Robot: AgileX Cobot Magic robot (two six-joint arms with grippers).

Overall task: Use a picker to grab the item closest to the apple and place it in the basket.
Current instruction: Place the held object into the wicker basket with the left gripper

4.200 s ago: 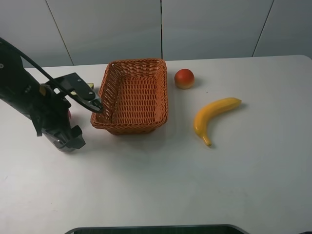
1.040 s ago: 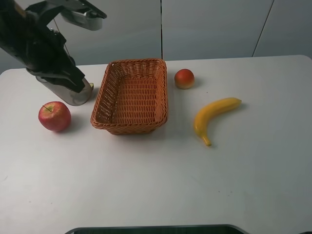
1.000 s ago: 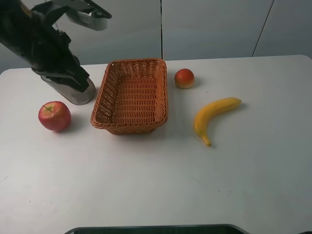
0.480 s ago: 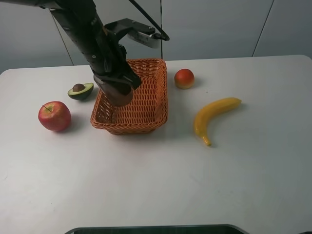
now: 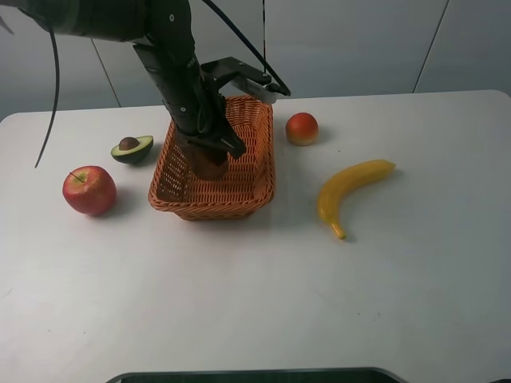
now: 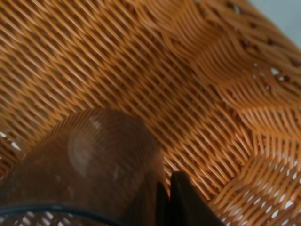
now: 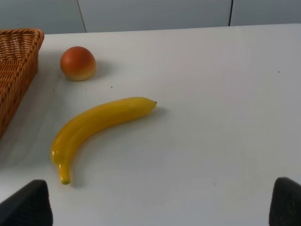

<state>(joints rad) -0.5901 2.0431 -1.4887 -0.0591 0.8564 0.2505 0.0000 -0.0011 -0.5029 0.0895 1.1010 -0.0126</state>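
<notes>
The avocado half [image 5: 132, 148], pit up, lies on the table between the red apple [image 5: 89, 190] and the wicker basket [image 5: 266, 177]. It touches neither. My left arm [image 5: 182, 80] reaches down into the basket, and a translucent cup is held near the basket floor. In the left wrist view the weave [image 6: 197, 84] fills the frame. My left gripper [image 6: 168, 200] shows as two dark tips pressed together on the cup's thin wall. My right gripper [image 7: 155, 207] is open, its tips at the frame's lower corners, above bare table.
A yellow banana [image 5: 351, 187] [image 7: 99, 122] lies right of the basket. An orange-red round fruit [image 5: 302, 128] [image 7: 77, 62] sits beyond it, near the basket's far right corner. The white table [image 5: 255, 303] extends toward the front edge.
My left arm has swung from above the avocado, left of the basket, rightward to the basket. The avocado, hidden behind the arm before, now shows on the table.
</notes>
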